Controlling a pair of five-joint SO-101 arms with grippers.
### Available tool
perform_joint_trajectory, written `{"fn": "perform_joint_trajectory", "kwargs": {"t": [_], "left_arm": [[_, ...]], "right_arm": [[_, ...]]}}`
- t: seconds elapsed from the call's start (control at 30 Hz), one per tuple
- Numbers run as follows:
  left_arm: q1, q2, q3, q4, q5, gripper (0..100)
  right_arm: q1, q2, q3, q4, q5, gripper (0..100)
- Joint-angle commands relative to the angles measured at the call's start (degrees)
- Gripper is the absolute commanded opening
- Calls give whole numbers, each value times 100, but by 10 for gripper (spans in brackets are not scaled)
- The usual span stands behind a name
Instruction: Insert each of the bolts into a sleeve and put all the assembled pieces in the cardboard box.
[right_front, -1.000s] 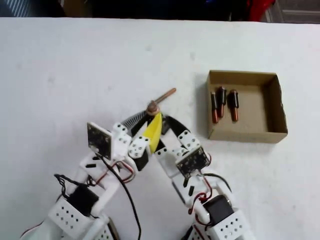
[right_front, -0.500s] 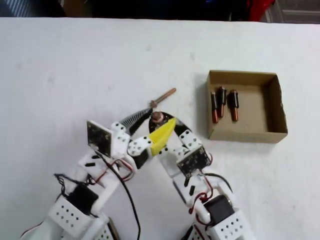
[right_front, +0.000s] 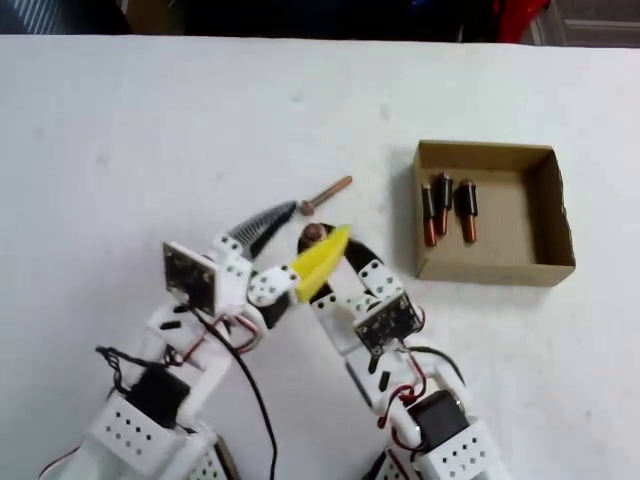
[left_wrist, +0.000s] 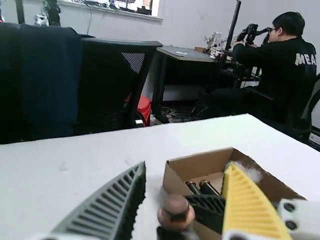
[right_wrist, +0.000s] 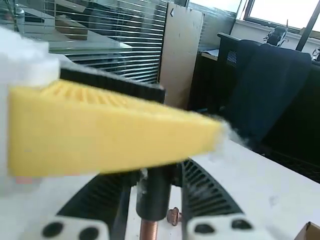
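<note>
My right gripper (right_front: 320, 246) is shut on a black sleeve (right_wrist: 152, 192) that stands upright with a copper bolt in it. The bolt's round head (right_front: 313, 235) shows on top, and again in the left wrist view (left_wrist: 176, 212). My left gripper (right_front: 320, 220) is open, its grey finger (right_front: 262, 224) and yellow finger (right_front: 320, 262) spread on either side of that piece without touching it. A loose copper bolt (right_front: 328, 195) lies on the table just beyond. The cardboard box (right_front: 545, 215) at the right holds three assembled pieces (right_front: 445, 207).
Both arms meet near the table's middle front, close together. The box's near wall (right_front: 480, 270) is a short way right of the right gripper. White tabletop (right_front: 150, 130) stretches to the left and back.
My left gripper has let go of the bolt head and opened, but still straddles it. The right gripper has kept the sleeve and bolt nearly in place.
</note>
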Motion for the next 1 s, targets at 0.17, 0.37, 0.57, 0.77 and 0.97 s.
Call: {"fn": "perform_joint_trajectory", "kwargs": {"t": [0.17, 0.37, 0.57, 0.77, 0.97], "left_arm": [[-629, -110, -457, -149, -105, 164], [-989, -541, -475, -18, -105, 50], [-1209, -1692, -484, 1213, -501, 24], [-1640, -2343, -519, 2171, -624, 24], [-2202, -2316, -492, 2602, -589, 24]], "right_arm": [[-22, -75, 44, 75, 44, 17], [171, -84, 35, 198, 44, 17], [637, -84, -229, 541, 44, 17], [936, -66, -1116, 1798, 9, 17], [1464, -40, -2092, 2932, 0, 17]]}}
